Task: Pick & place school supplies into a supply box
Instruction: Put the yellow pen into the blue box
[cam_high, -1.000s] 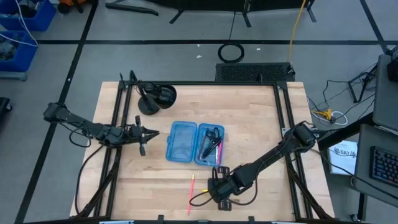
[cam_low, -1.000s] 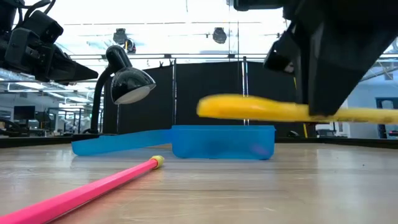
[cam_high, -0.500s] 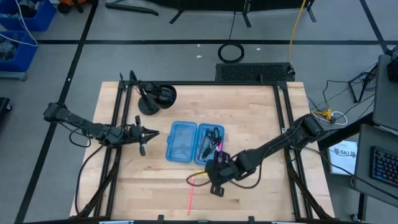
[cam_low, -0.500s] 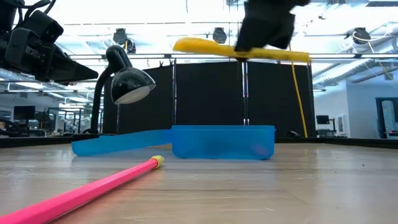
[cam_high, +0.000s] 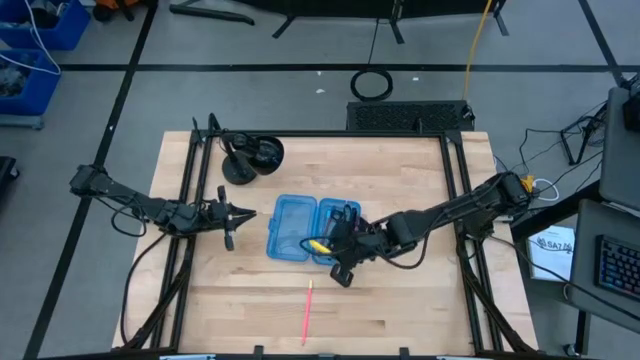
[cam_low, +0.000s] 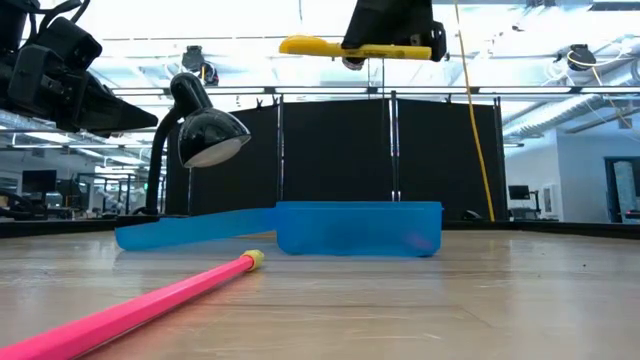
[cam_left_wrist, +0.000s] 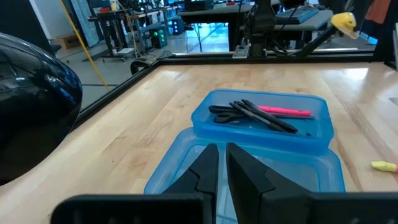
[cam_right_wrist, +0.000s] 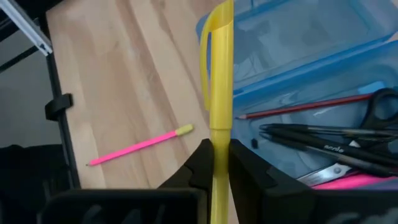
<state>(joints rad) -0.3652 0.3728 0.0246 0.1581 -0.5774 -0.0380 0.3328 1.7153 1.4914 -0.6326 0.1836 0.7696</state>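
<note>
- Already done: the right half of the supply box (cam_high: 314, 230) holds the scissors (cam_left_wrist: 231, 113), a few black pens (cam_right_wrist: 323, 148), a pink pen (cam_left_wrist: 283, 111) and a thin reddish-brown pencil (cam_right_wrist: 311, 106). The left half lies flat and bare, as far as the high view shows.
- In hand now: the right gripper (cam_high: 335, 247) hovers above the near edge of the box's right half, its fingers pinching a yellow pen (cam_right_wrist: 219, 112) (the low view shows the pen level, well above the box).
- The yellow pen's capped end reaches over the seam between the two halves, so it is not yet lined up with the filled half. I judge this item about to be lowered, not yet placed.
- Left to do: a pink pencil (cam_high: 308, 312) with a yellow tip lies on the table (cam_high: 420, 180), near the front edge and well apart from the box. It looks like the last item out.
- The left gripper (cam_high: 240, 213) waits just left of the box, its fingers pressed nearly together and holding nothing.
- Whether the box must be closed afterwards, the task does not say.
</note>
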